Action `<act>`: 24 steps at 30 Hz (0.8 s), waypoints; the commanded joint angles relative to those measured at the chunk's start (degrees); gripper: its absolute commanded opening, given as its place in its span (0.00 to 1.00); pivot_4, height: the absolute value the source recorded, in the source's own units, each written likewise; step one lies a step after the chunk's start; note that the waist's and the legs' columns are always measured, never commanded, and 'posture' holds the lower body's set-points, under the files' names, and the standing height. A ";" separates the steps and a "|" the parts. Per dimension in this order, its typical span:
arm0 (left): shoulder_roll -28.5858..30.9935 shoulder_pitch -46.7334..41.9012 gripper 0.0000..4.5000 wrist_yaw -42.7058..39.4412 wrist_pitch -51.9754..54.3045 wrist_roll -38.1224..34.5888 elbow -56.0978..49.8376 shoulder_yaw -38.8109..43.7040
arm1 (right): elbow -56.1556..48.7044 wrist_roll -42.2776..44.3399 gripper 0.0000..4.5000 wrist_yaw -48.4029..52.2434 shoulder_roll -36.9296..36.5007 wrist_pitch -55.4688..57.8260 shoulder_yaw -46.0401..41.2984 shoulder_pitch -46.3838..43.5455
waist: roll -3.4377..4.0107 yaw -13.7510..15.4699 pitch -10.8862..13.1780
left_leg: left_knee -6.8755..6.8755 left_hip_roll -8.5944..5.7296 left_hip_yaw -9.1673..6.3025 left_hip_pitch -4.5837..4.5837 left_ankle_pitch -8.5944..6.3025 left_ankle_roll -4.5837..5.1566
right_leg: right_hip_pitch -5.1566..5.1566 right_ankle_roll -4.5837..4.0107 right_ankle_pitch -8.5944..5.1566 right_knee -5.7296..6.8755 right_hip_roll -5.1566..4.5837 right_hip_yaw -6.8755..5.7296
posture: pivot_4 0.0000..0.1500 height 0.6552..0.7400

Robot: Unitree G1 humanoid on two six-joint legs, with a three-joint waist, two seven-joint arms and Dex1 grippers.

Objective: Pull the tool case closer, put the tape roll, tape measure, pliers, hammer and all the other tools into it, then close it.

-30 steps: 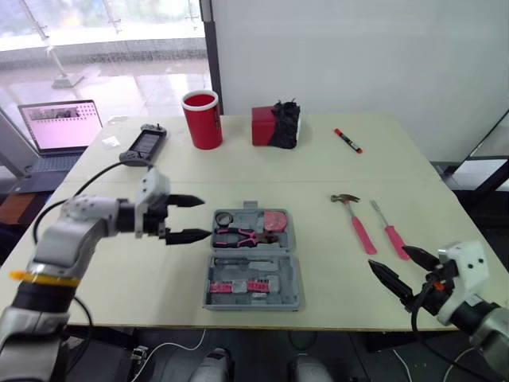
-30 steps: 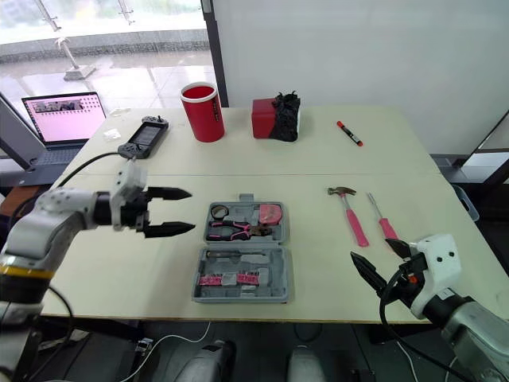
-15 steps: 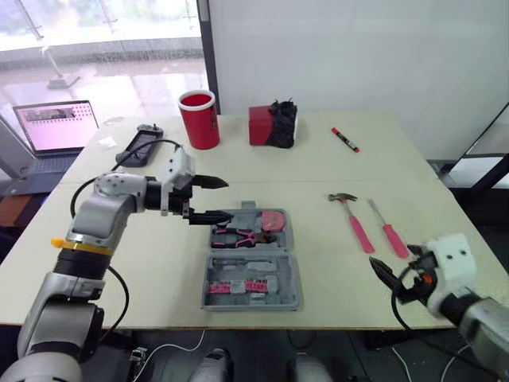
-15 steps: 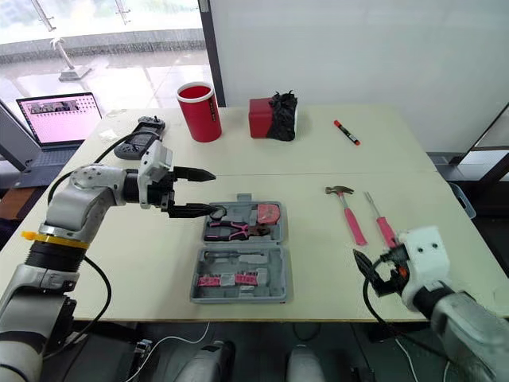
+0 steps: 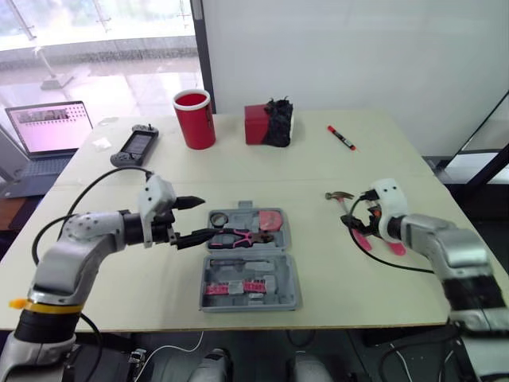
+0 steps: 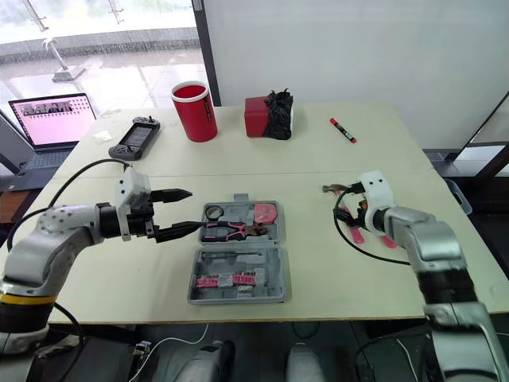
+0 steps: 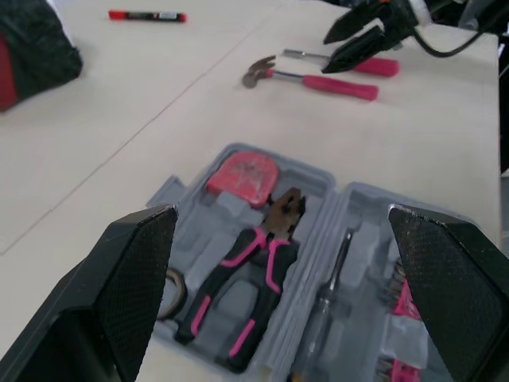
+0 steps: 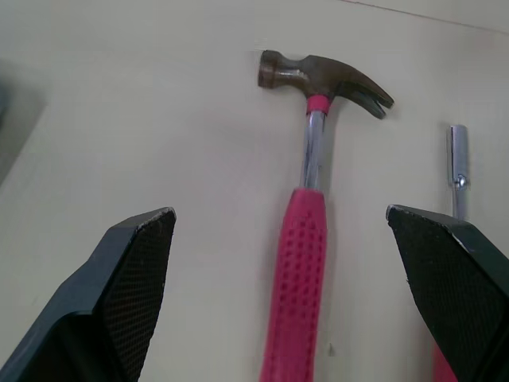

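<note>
Open tabletop (image 5: 334, 267) around hammer (image 8: 301, 270), screwdriver (image 8: 456, 159) alongside

The left arm lies bent across the near left with the left gripper (image 5: 208, 218) pointing right, black fingers spread wide, while the right arm angles in from the near right, the right gripper (image 5: 352, 224) pointing left, fingers likewise parted.
</note>
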 commanded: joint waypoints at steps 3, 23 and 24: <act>0.04 4.77 0.99 5.67 2.25 -2.26 -7.24 5.30 | 20.95 -5.75 1.00 1.37 6.07 -7.98 2.30 -11.37 | 0.00 -0.58 0.00 | -0.01 -0.01 0.06 -0.01 0.10 -0.18 | -0.04 0.01 0.01 0.00 -0.01 0.04 | 1.00 1.00; -1.19 7.49 1.00 11.91 2.00 -2.46 -9.81 4.47 | 36.29 -10.93 0.01 3.20 12.28 -13.43 -1.67 -15.58 | 0.00 -1.41 -0.02 | -0.08 0.02 0.07 0.03 0.26 -0.44 | -0.09 0.04 0.13 0.06 0.03 0.10 | 1.00 1.00; -1.24 7.33 1.00 11.77 1.86 -2.39 -9.57 4.19 | 30.43 -10.16 0.01 3.69 12.13 -10.25 -1.79 -12.97 | 0.01 -1.32 -0.02 | -0.09 0.02 0.04 0.02 0.26 -0.44 | -0.09 0.04 0.13 0.06 0.04 0.10 | 1.00 1.00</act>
